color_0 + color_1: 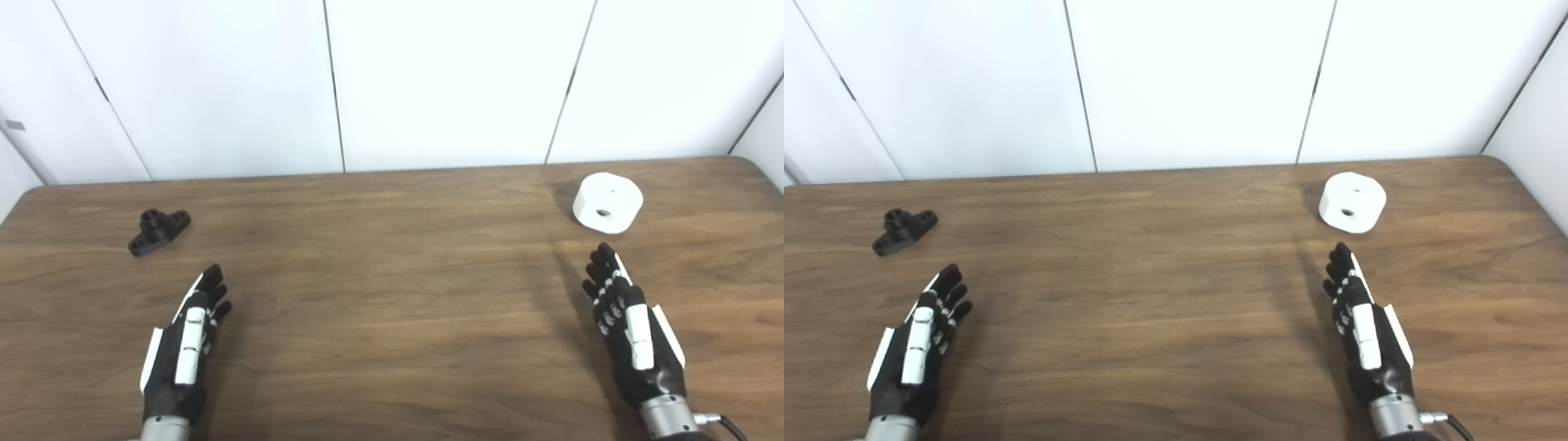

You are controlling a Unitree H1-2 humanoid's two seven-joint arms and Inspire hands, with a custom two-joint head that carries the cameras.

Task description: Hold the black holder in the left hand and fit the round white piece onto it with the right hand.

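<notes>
**Two robot hands hovering empty-palmed, parts lying untouched beyond them**

Nearest the camera, both forearms are running off the bottom edge, leaving only metal wrist cuffs showing; whether the hands are resting on the wooden table (pixel 392 294) or hanging just above it is hard to tell. The left hand (pixel 184 346) is lying edge-on, thumb side up, fingers stretched forward and slightly apart, gripping nothing. The right hand (pixel 634 334) is mirroring it, fingers extended, slightly spread and empty, with a cable trailing from its wrist. Farther back on the left, the black holder (pixel 159 231) is sitting on the tabletop, well apart from the left fingertips; its fine detail is blurring into one dark shape. On the right, the round white piece (pixel 607 203) is lying near the table's far edge, just beyond the right fingertips, not touching them. White wall panels (pixel 453 79) are closing the scene.
</notes>
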